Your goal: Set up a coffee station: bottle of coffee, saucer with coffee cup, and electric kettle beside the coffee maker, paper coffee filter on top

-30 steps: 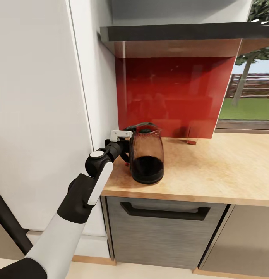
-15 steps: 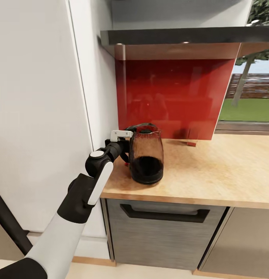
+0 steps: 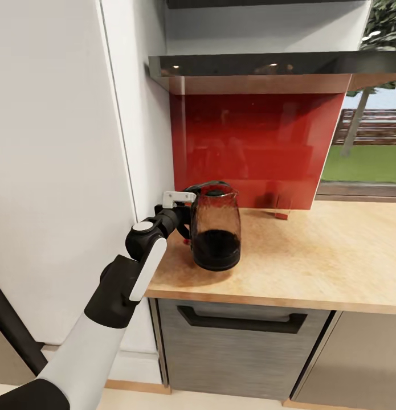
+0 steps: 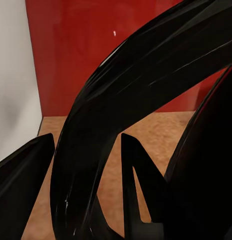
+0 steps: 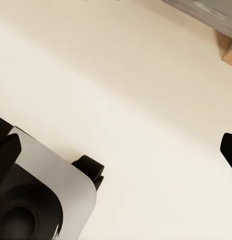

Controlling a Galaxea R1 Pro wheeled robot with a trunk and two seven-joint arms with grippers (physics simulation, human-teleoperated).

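Kettle (image 3: 216,230) single just above one countertop (image 3: 311,250), left hand (image 3: 185,219) gripping its handle (image 4: 95,150), right hand's state unclear.

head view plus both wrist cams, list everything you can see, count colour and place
electric kettle: one, smoky glass with black base, lid and handle, upright, held just above the countertop near its left end
kitchen countertop: one, light tan wood grain, running to the right
backsplash panel: one, glossy red, on the wall behind the kettle
kitchen shelf: one, dark grey, above the backsplash
drawer front: one, grey with a black handle, under the countertop
tall panel: one, white, left of the countertop
window: one, at right, grass and fence outside
left gripper: one, black, fingers either side of the kettle's handle
right gripper: black fingertips over the pale floor
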